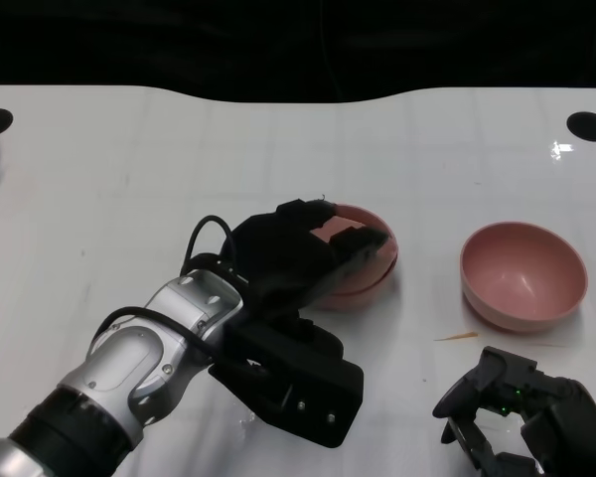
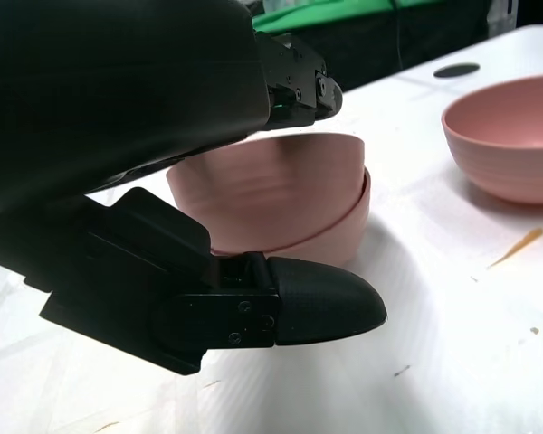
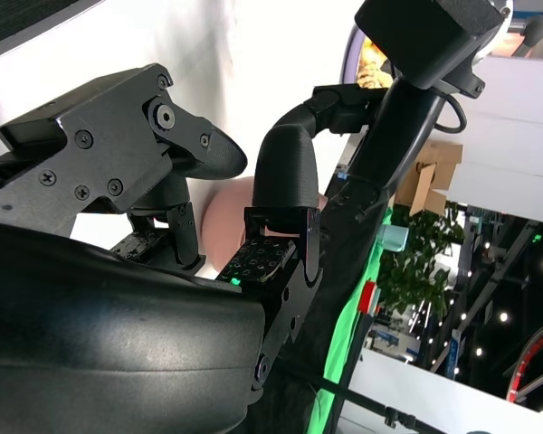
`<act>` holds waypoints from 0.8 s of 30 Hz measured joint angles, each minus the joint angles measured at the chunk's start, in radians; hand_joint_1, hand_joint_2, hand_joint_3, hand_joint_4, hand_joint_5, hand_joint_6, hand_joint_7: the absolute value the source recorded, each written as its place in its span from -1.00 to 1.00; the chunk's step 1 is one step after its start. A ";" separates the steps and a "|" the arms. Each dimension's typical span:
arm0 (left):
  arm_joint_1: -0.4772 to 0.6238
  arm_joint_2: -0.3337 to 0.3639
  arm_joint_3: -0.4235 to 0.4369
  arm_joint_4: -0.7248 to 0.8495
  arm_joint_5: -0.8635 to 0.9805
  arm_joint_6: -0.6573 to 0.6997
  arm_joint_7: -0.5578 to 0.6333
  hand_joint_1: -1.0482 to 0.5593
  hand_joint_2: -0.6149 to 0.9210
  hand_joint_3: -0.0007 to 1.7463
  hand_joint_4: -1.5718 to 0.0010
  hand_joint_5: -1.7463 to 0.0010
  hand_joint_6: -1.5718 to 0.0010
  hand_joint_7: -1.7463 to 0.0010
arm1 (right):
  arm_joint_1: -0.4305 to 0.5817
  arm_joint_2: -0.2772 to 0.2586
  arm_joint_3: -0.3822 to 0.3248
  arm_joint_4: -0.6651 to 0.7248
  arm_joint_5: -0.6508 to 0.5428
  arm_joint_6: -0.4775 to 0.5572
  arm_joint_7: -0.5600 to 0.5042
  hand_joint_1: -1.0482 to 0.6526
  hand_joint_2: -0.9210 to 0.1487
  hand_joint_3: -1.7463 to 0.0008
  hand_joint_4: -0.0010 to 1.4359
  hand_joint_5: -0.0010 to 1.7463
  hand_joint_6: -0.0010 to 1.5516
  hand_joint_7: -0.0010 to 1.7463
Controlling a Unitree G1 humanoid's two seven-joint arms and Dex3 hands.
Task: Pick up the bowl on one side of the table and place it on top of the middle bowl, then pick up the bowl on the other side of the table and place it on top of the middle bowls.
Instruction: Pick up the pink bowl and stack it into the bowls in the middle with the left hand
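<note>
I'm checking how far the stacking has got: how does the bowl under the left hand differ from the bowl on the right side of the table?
The upper bowl sits nested in a second bowl; the side bowl stands alone on the table. The left hand covers the upper bowl's rim, while nothing touches the side bowl and its inside shows fully. The right hand rests near the side bowl, apart from it. Both bowls are pink and round, but the upper one is tilted and the side one upright.

From my head, the camera looks steeply down on the white table (image 1: pixel 129 149), both forearms entering below. My left wrist camera sits low and close behind my left hand (image 2: pixel 145 163), facing the stacked pink bowls (image 2: pixel 281 203); both views share them and the lone pink bowl (image 1: pixel 523 273). My right wrist camera, tilted, crowds my right hand (image 3: pixel 226 226).
</note>
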State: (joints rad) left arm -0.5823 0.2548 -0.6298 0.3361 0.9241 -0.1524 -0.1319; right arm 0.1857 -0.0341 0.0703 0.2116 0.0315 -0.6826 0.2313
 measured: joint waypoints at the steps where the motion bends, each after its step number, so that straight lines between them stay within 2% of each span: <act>1: 0.009 0.000 0.000 0.000 0.001 0.000 0.016 -0.96 1.00 -0.29 1.00 1.00 1.00 1.00 | 0.000 0.000 0.000 0.000 0.000 0.000 0.000 0.15 -0.40 -0.11 -0.06 0.69 -0.06 0.37; 14: 0.075 0.001 -0.004 0.047 0.014 -0.020 0.112 -0.94 1.00 -0.27 1.00 1.00 1.00 1.00 | 0.002 -0.001 0.000 0.000 -0.001 0.000 0.000 0.17 -0.40 -0.12 -0.06 0.69 -0.07 0.38; 24: 0.075 0.001 -0.003 0.063 0.016 -0.036 0.167 -0.92 1.00 -0.26 1.00 1.00 1.00 1.00 | 0.002 -0.001 0.000 -0.005 0.000 0.013 0.000 0.16 -0.41 -0.11 -0.07 0.70 -0.07 0.38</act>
State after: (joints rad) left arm -0.5075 0.2554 -0.6325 0.3993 0.9403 -0.1883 0.0354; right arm 0.1882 -0.0349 0.0703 0.2070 0.0311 -0.6700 0.2316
